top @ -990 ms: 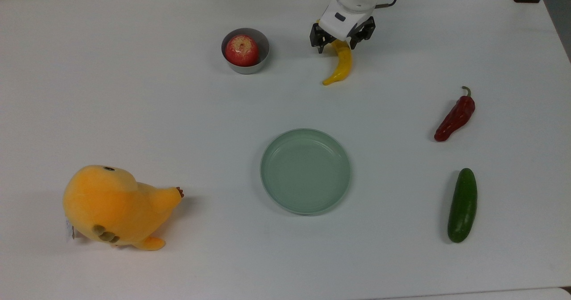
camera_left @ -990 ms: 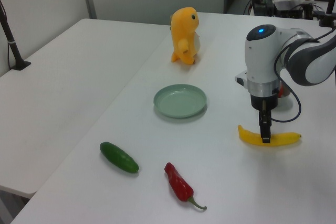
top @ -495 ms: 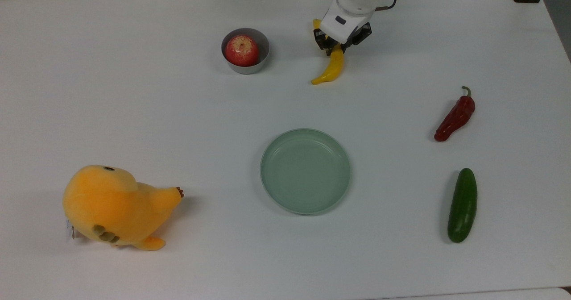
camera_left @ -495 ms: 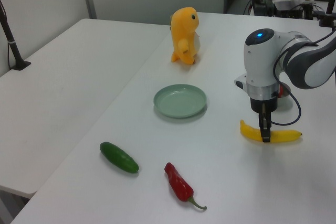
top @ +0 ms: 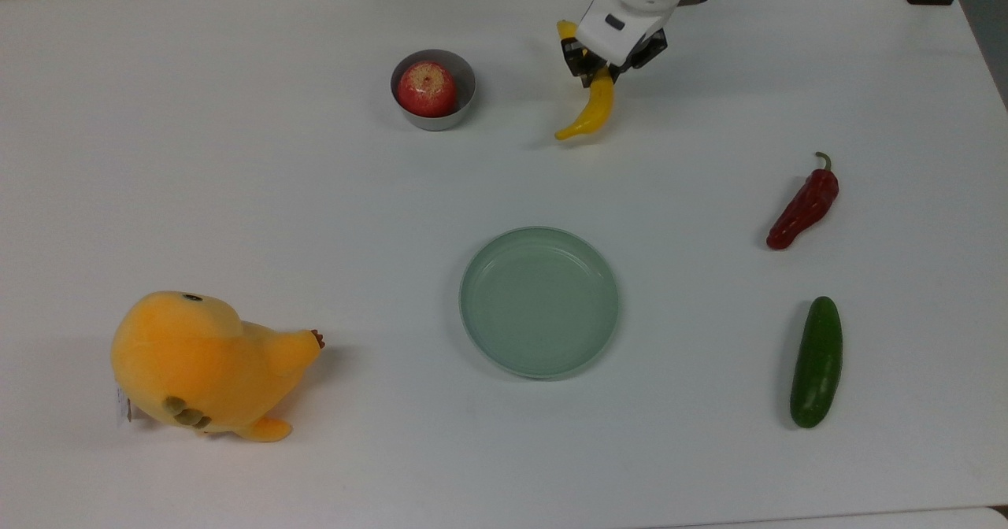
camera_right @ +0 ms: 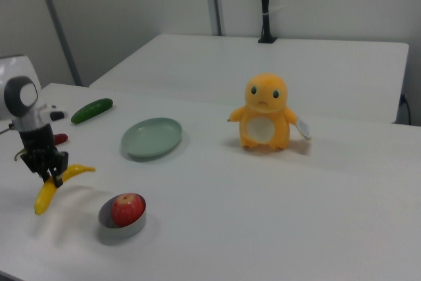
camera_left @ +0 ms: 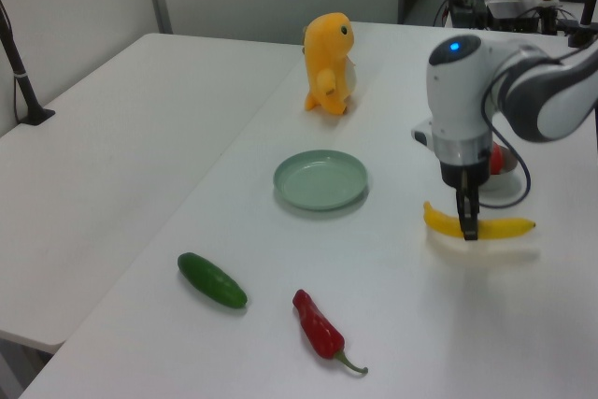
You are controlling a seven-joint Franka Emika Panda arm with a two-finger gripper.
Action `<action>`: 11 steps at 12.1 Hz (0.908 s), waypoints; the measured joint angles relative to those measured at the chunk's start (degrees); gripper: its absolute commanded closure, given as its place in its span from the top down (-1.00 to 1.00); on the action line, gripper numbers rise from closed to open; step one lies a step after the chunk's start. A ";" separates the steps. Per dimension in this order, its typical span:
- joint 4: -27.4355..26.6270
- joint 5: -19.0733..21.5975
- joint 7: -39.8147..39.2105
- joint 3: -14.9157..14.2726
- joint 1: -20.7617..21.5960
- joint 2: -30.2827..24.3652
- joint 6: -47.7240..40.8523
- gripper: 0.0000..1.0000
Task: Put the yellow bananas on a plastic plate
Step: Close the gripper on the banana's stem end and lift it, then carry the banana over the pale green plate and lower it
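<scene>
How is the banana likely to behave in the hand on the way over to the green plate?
The banana probably stays stiff: it keeps its curve with both ends hanging free of the hand. Its glossy skin looks slippery, and the hand pinches it off-centre in the top view, so it may pivot. On the plate it may rock on that curve; the low rim should contain it.

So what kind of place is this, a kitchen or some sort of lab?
Most likely a robotics lab, not a kitchen: a white robot arm works on a bare white table laid with toy props like a plush toy, and grey partition walls stand behind.
</scene>
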 measured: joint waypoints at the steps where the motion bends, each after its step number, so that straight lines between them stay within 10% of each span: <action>1: 2.82 0.00 0.01 0.00 0.01 -0.68 -3.65 -0.82; 11: 25.39 -0.13 -0.05 -1.41 -3.20 0.17 -16.72 -0.80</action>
